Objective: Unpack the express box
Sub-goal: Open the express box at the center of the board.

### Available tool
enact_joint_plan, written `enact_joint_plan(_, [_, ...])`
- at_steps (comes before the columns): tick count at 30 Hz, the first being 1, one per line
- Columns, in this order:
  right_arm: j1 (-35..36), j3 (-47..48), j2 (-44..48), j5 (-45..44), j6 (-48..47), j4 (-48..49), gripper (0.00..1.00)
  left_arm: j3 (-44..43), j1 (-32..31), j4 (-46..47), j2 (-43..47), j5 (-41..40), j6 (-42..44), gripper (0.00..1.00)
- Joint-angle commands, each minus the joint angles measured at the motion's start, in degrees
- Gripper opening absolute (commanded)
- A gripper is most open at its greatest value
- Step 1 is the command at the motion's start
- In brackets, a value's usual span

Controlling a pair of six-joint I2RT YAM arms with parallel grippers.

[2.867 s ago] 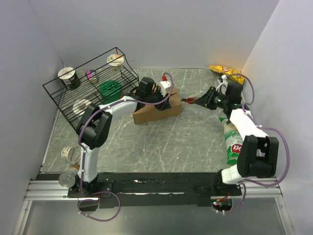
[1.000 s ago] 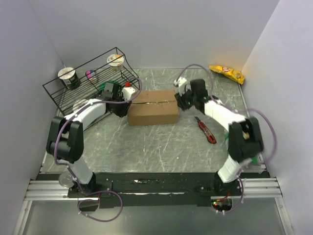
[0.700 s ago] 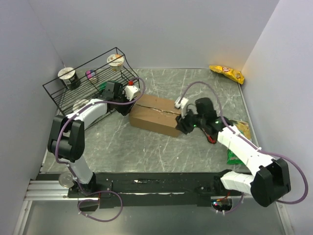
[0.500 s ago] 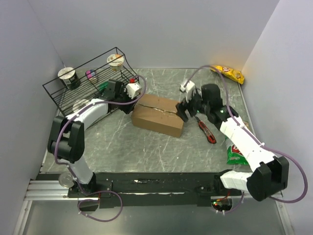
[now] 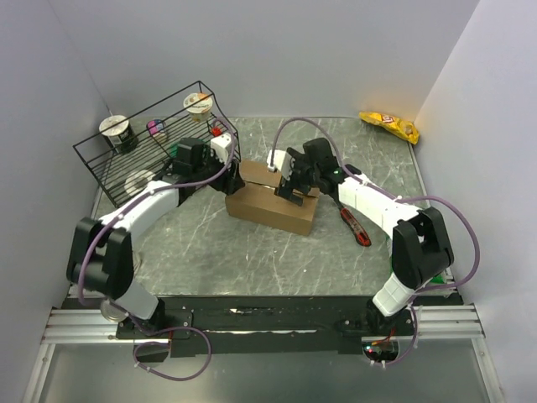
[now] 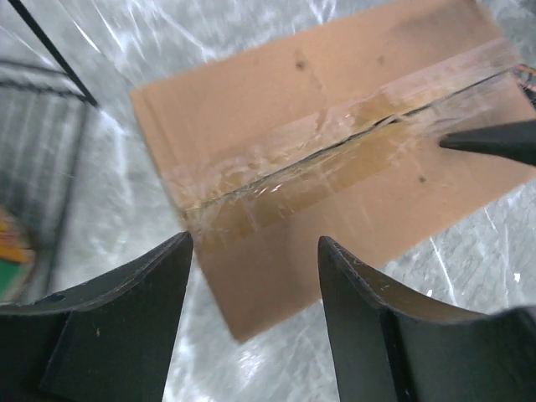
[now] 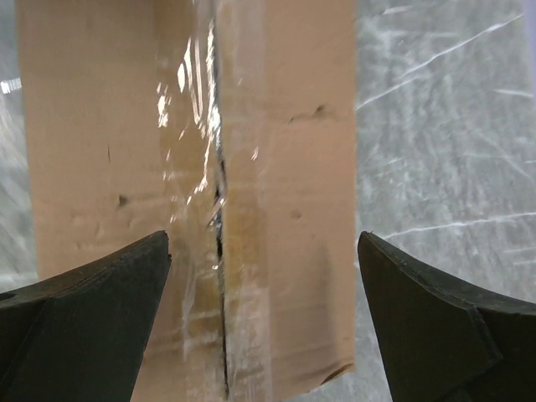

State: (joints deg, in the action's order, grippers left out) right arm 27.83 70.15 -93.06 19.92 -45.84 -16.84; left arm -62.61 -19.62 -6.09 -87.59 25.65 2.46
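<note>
Status: hovering left gripper (image 6: 253,251) above the left end of the express box (image 5: 270,206), jaws parted, gripping nothing, touching nothing. Hanging right gripper (image 7: 261,251) over the box's other end, jaws spread wider than the left pair, also empty, straddling the tape seam (image 6: 335,144) from above. Seeing a right fingertip poking into the left wrist view, just over the seam, so working both tools close together on one lid.

Reading the clear tape as already slit along the centre line: dark gap showing between the two flaps, flaps lying flat, not lifted. Judging the spread jaws as prep for catching a flap edge each, hence the opposed approach from both ends.

Finding the box skewed on the marble-pattern table (image 5: 252,252), mid-table, just beside the black wire rack (image 5: 134,159). Spotting the red utility knife (image 5: 354,225) lying right of the box, near but apart, presumably finished with. Noting a yellow snack bag (image 5: 388,126) in the far right corner, well apart.

Expecting flap edges hard to hook: lying flush, tape residue bridging parts of the gap. Guessing early-to-mid progress: seal cut, lid shut, contents unseen.
</note>
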Motion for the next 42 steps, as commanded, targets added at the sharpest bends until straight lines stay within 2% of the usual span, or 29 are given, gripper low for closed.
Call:
enact_joint_plan(1, [0.6,-1.7,0.0,-1.4,-8.1,1.4,1.00,-1.4,-0.2,2.7,-6.1,1.5,-7.1,0.67])
enact_joint_plan(6, [0.6,-4.0,-3.4,-4.0,-13.4,5.2,1.00,-0.7,-0.7,1.4,-10.0,2.0,-3.1,0.65])
enact_joint_plan(10, [0.2,-0.5,-8.8,-7.0,-14.4,5.8,0.99,0.1,-0.8,-1.0,-11.3,3.9,3.2,0.62])
enact_joint_plan(13, [-0.1,4.6,-11.7,-6.7,-13.1,1.8,0.80,0.3,-0.8,-2.3,-12.1,4.1,6.4,0.61])
enact_joint_plan(14, [-0.8,6.9,-12.2,-5.4,-11.2,-1.2,0.66,0.3,-0.8,-2.7,-12.1,4.1,7.6,0.60])
enact_joint_plan(18, [-3.7,18.0,-13.0,-1.5,-4.4,-7.7,0.56,0.3,-0.8,-3.4,-11.7,4.9,10.2,0.60])
enact_joint_plan(19, [-4.8,19.5,-12.9,2.3,-1.8,-9.6,0.55,0.6,-0.8,-3.3,-11.7,4.9,10.6,0.59])
enact_joint_plan(20, [-6.5,21.1,-13.2,4.0,-1.2,-10.4,0.48,0.8,-0.8,-3.2,-11.8,4.9,10.9,0.59])
enact_joint_plan(22, [-7.4,24.3,-14.1,5.6,-0.6,-10.8,0.40,1.1,-0.8,-3.1,-12.1,5.0,11.5,0.59])
enact_joint_plan(23, [-7.4,26.5,-15.3,5.7,-0.7,-11.4,0.32,1.2,-0.8,-3.1,-12.3,5.0,11.7,0.59])
enact_joint_plan(26, [-7.8,28.8,-16.5,5.9,-2.5,-10.7,0.21,1.0,-0.8,-3.1,-12.8,4.8,12.6,0.59])
enact_joint_plan(27, [-7.4,29.2,-17.2,5.7,-3.1,-10.7,0.20,1.0,-0.8,-3.1,-13.1,4.8,12.7,0.58])
enact_joint_plan(28, [-7.4,29.5,-17.3,5.3,-4.8,-10.9,0.22,0.6,-0.8,-3.3,-13.3,4.8,12.9,0.58])
enact_joint_plan(30, [-7.1,26.8,-15.5,7.4,-6.2,-9.5,0.43,0.2,-0.8,-3.6,-13.3,4.8,13.1,0.58])
enact_joint_plan(31, [-7.5,25.3,-14.4,10.3,-10.6,-10.5,0.51,-0.1,-0.8,-3.8,-13.2,5.0,13.3,0.58])
enact_joint_plan(32, [-7.6,21.8,-11.9,13.7,-14.1,-11.8,0.65,-0.1,-0.8,-3.9,-13.1,5.1,13.3,0.58])
enact_joint_plan(34, [-7.4,16.2,-9.2,13.4,-18.6,-9.2,0.77,-0.6,-0.8,-4.2,-13.1,5.5,13.2,0.58])
enact_joint_plan(35, [-7.3,11.7,-7.5,13.3,-20.1,-7.9,0.88,-0.7,-0.8,-4.2,-13.2,5.9,13.1,0.58])
enact_joint_plan(38, [-6.4,6.8,-7.3,10.1,-24.5,-3.7,1.00,-1.0,-0.8,-4.3,-13.4,6.2,12.8,0.58])
enact_joint_plan(40, [-5.5,6.2,-8.8,4.4,-24.5,1.4,1.00,-1.1,-0.8,-4.5,-13.5,6.8,13.3,0.58])
enact_joint_plan(42, [-5.4,7.7,-11.5,3.7,-24.5,2.9,1.00,-1.1,-0.8,-4.9,-13.6,7.6,13.5,0.58])
